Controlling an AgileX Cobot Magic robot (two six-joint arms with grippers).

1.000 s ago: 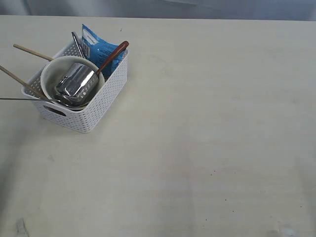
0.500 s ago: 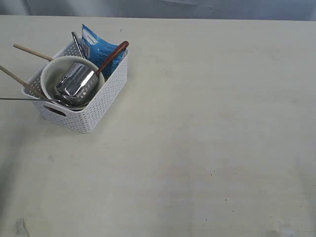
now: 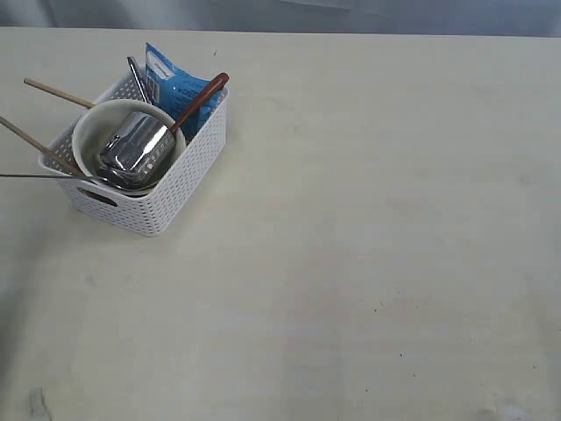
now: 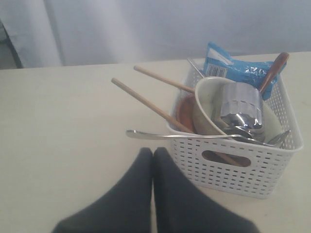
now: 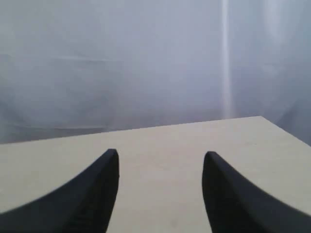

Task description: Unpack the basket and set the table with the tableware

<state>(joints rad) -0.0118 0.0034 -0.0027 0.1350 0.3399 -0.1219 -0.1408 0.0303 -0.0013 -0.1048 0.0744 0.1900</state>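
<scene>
The white basket (image 3: 180, 180) (image 4: 252, 170) stands on the cream table (image 3: 368, 228) at the far left. Inside it a cream bowl (image 3: 88, 132) (image 4: 206, 99) holds a shiny steel cup (image 3: 133, 143) (image 4: 239, 107). A dark red spoon (image 3: 203, 98) (image 4: 273, 73), two wooden chopsticks (image 3: 53, 91) (image 4: 146, 102) and a steel utensil handle (image 3: 35, 175) (image 4: 160, 135) stick out over the rim. A reddish-brown plate (image 4: 185, 110) shows behind the bowl. My left gripper (image 4: 153, 151) is shut, empty, just short of the basket's near wall. My right gripper (image 5: 160, 155) is open over bare table. Neither gripper shows in the exterior view.
A blue snack packet (image 3: 175, 83) (image 4: 233, 68) leans at the back of the basket. A pale curtain (image 5: 146, 63) hangs behind the table's far edge.
</scene>
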